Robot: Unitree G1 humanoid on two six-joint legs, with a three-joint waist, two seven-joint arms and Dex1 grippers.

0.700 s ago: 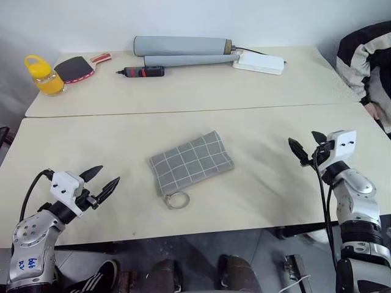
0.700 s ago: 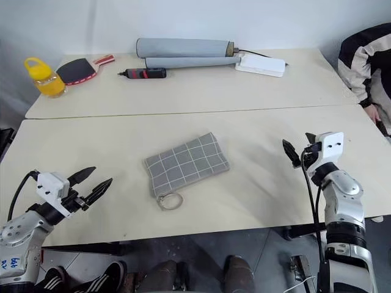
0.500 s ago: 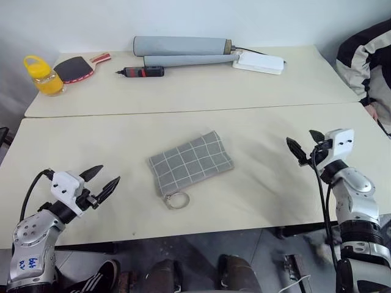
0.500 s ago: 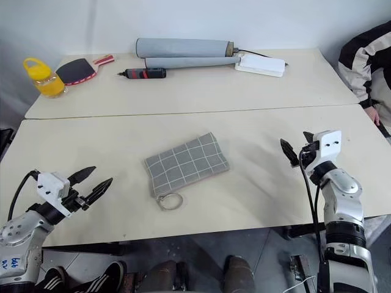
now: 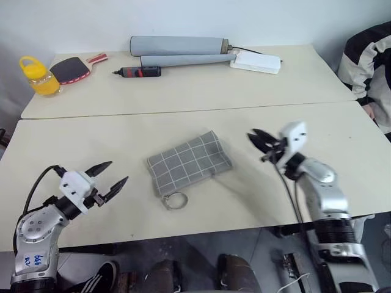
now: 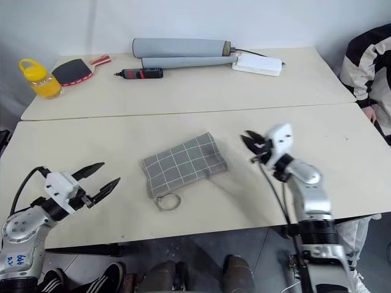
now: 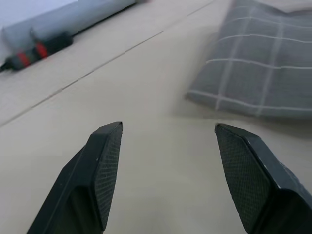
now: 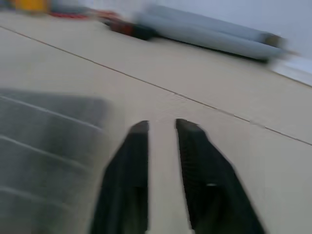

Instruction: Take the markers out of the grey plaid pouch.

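Meanwhile the flat grey fabric pouch with thin white grid lines (image 5: pixel 190 162) lies shut in the middle of the near cream table (image 5: pixel 140 201), its metal ring (image 5: pixel 175 200) on the table at the corner nearest the robot; no marker is outside it.

Since the earlier pictures the right gripper (image 5: pixel 261 141) has swung in from the right edge of the table toward the middle and now hangs just beside the pouch's right end, apart from it, its two black fingers drawn close together with only a thin gap and nothing between them.

The left gripper (image 5: pixel 110 179) stays where it was, low over the table's near left part, well apart from the pouch, its fingers spread wide and empty.

On the far table the long grey rolled tubes (image 5: pixel 177 46), the black-and-red screwdriver-like tool (image 5: pixel 138 72), the white flat box (image 5: pixel 256 61), the red-and-black paddle (image 5: pixel 72 67) and the yellow bottle (image 5: pixel 36 74) lie as before. A person's striped sleeve (image 5: pixel 365 55) is at the right edge.
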